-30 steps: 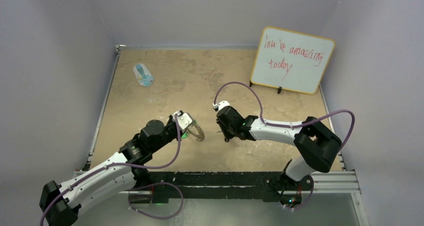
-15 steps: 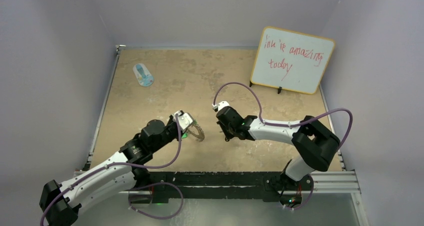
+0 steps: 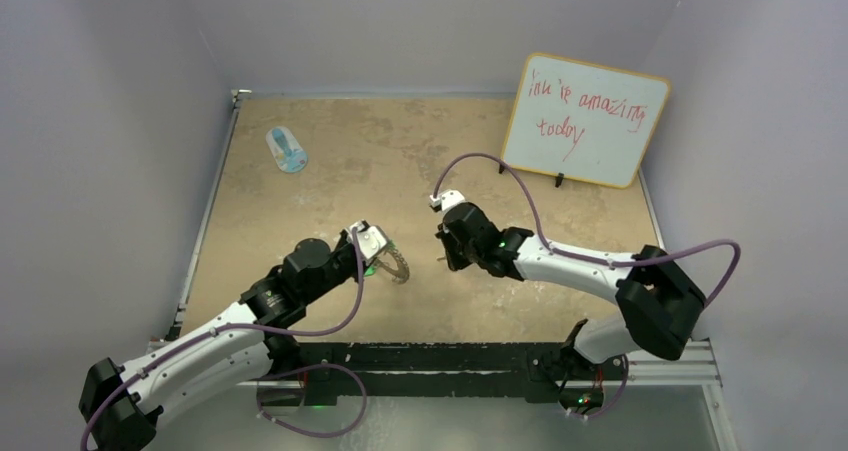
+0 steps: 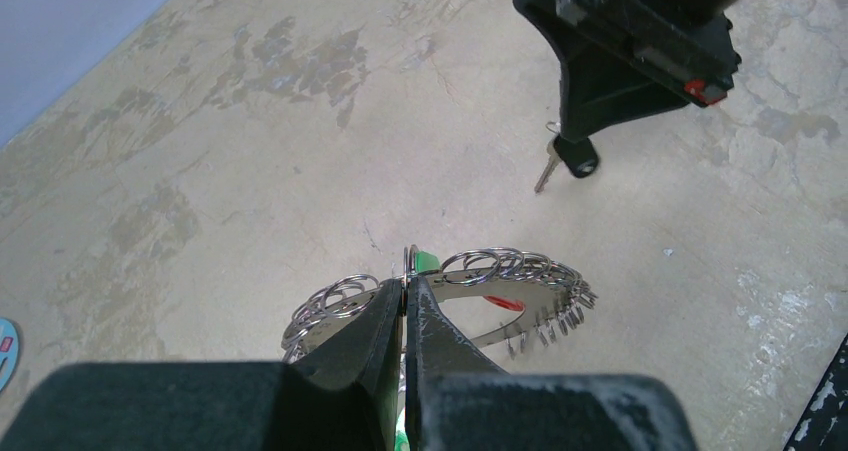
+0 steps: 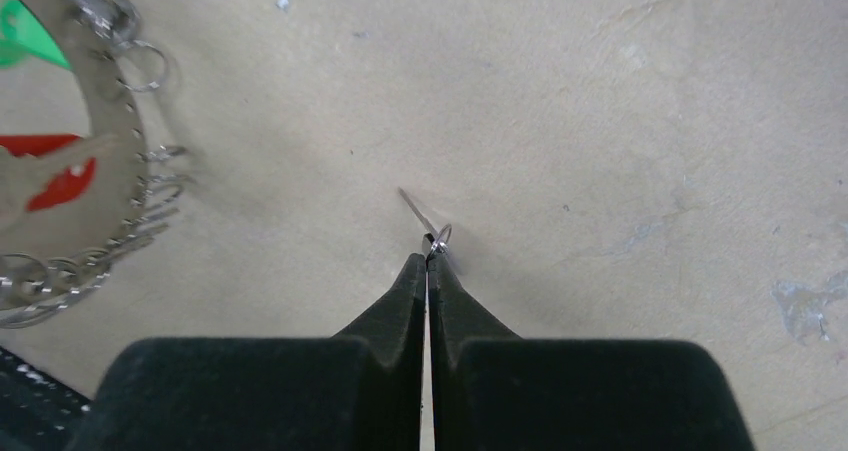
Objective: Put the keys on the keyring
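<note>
Left hand [image 4: 405, 289] clamped on keyring [image 4: 540, 283] rim; right hand [image 5: 427, 263] pinching key [image 5: 416, 208]; thin grip, so could twist or drop onto counter [image 5: 650, 91] while threading.

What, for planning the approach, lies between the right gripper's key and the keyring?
Only bare table, as the left wrist view shows; the key and keyring are apart.

arms [image 3: 200, 343] white/black | cables [image 3: 359, 276] purple | left tool [image 4: 404, 286], right tool [image 5: 427, 261] black

Looked a robotics lab cell, boxed in by pale walls [image 3: 100, 121], scuffed tan table [image 3: 400, 151], hand-scrawled whiteboard [image 3: 585, 119] at back, arms [image 3: 200, 346] bolted to metal rail [image 3: 670, 374].
</note>
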You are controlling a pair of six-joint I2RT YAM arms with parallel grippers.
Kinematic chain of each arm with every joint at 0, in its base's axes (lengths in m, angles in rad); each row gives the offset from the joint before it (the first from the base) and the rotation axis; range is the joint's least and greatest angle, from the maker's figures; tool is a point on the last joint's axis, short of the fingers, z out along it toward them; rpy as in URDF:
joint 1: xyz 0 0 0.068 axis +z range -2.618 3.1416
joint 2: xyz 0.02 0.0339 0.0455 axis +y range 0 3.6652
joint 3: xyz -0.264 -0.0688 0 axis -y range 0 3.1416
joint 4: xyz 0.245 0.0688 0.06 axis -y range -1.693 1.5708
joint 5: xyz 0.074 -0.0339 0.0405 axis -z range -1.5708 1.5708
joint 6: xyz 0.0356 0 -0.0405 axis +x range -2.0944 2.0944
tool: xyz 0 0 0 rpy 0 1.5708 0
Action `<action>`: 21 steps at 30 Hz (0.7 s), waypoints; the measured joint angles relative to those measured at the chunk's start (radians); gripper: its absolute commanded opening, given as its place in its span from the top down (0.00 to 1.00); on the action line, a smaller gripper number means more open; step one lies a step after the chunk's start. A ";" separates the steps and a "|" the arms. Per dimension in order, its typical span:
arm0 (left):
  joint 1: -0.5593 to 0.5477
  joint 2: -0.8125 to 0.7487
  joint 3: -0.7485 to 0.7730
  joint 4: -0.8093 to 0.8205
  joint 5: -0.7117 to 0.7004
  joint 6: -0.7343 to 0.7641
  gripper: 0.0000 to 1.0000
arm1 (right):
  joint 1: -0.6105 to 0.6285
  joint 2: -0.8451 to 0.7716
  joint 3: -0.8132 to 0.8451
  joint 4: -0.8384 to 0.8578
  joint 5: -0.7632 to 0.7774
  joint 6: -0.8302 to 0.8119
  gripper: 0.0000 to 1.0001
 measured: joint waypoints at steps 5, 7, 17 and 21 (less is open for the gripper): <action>0.000 0.011 -0.005 0.010 0.026 0.001 1.00 | -0.081 -0.056 -0.016 0.045 -0.127 0.001 1.00; 0.000 0.020 -0.006 0.018 0.048 0.001 1.00 | -0.116 -0.082 -0.036 0.060 -0.180 0.001 1.00; 0.000 0.111 -0.016 0.106 0.174 0.009 1.00 | -0.173 -0.229 -0.106 0.140 -0.467 -0.045 1.00; 0.000 0.122 -0.037 0.150 0.231 0.019 1.00 | -0.172 -0.266 -0.110 0.176 -0.554 -0.079 1.00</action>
